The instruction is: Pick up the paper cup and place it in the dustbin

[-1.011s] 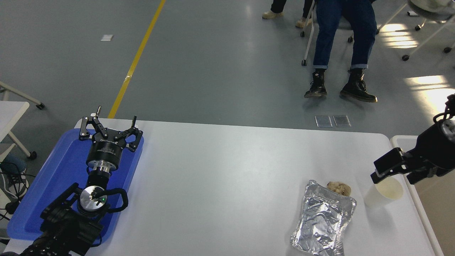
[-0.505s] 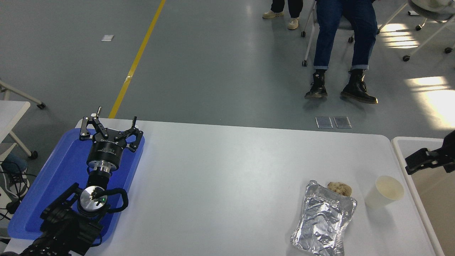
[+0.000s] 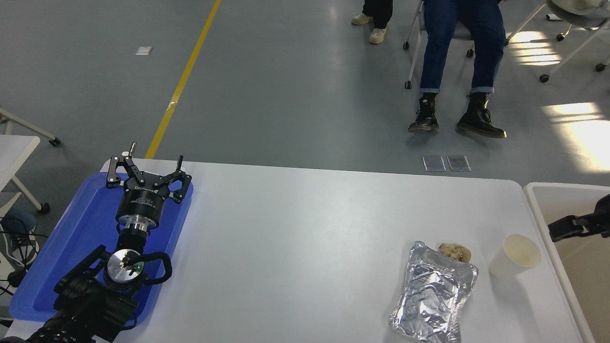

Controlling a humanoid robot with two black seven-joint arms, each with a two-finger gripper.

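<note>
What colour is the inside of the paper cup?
Pale cream-yellow inside the white paper cup, seen in the head view.

You see a matt white paper cup [image 3: 514,256] with a cream inside, a crinkled, shiny silver foil bag [image 3: 433,297], a smooth, faintly glossy white counter [image 3: 310,247], a glossy blue plastic tray [image 3: 81,238], and the dustbin's [image 3: 536,209] smooth white plastic rim.

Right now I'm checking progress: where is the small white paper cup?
The small white paper cup stands upright on the white table at its right end, between the crinkled silver foil bag and the dustbin.
</note>
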